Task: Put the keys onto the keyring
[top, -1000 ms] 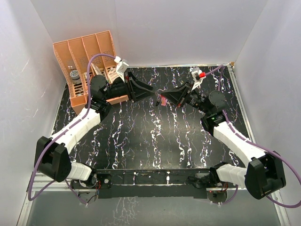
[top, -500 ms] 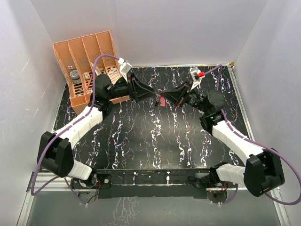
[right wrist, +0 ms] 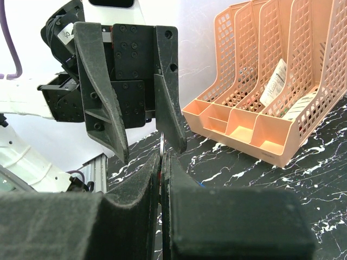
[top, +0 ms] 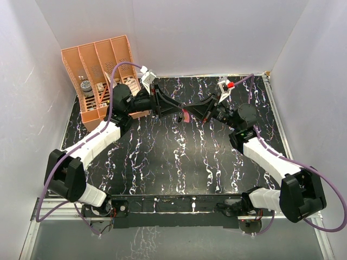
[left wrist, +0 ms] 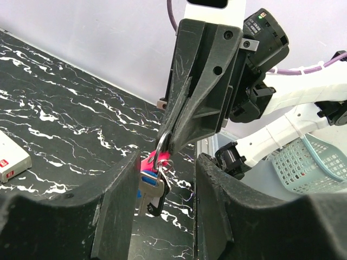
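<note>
So from the top, the left gripper [top: 180,111] has slid in to meet the right gripper [top: 190,113] above the table's [top: 162,162] far middle, keyring [top: 186,117] between them. Left wrist: its jaws spread around the keys [left wrist: 153,187] hanging under the keyring, so they look threaded already. Right wrist: right jaws pinch the keyring.

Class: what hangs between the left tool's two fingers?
The pink-strapped keyring, with a blue-headed key dangling below it, pinched from above by the right tool. The left tool, open, flanks it without touching; the left wrist view shows this.
</note>
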Available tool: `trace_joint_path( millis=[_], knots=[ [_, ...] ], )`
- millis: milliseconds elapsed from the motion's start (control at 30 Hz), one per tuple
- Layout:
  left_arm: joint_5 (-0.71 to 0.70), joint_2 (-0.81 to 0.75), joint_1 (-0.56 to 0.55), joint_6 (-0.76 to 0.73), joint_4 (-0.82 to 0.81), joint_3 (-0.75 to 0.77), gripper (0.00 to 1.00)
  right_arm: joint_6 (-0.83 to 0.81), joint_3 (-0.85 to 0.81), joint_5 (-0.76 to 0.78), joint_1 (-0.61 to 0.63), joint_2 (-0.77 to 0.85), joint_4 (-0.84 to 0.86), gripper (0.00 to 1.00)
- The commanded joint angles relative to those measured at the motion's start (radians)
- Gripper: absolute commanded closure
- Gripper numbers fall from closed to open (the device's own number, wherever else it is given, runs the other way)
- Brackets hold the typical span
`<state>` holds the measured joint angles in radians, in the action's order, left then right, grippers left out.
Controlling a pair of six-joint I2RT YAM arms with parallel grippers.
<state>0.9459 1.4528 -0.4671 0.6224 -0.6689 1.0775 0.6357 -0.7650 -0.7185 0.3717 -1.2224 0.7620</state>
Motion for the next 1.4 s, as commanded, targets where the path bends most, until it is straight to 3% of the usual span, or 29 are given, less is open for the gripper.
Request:
trace_joint_path(
  millis=[0,267,567,867,1100,1367],
  knots=[
    [0.025,-0.003,-0.010,-0.029,-0.006,0.055,0.58,0.011,-0.054,-0.007,-0.003,0.005,0.083,1.00],
    [0.030,0.005,-0.019,-0.038,0.016,0.068,0.76,0.012,-0.053,-0.006,-0.002,0.007,0.087,1.00],
    [0.031,0.006,-0.023,-0.043,0.026,0.069,0.87,0.013,-0.051,0.001,-0.002,0.007,0.088,1.00],
    [0.014,-0.003,-0.024,-0.046,0.022,0.074,0.86,0.013,-0.045,-0.005,-0.003,0.004,0.089,1.00],
    [0.013,0.000,-0.024,-0.037,0.010,0.078,0.78,0.013,-0.041,-0.009,-0.002,0.007,0.089,1.00],
    [0.007,0.000,-0.023,-0.040,0.013,0.081,0.78,0.013,-0.039,-0.009,-0.003,0.009,0.090,1.00]
  ],
)
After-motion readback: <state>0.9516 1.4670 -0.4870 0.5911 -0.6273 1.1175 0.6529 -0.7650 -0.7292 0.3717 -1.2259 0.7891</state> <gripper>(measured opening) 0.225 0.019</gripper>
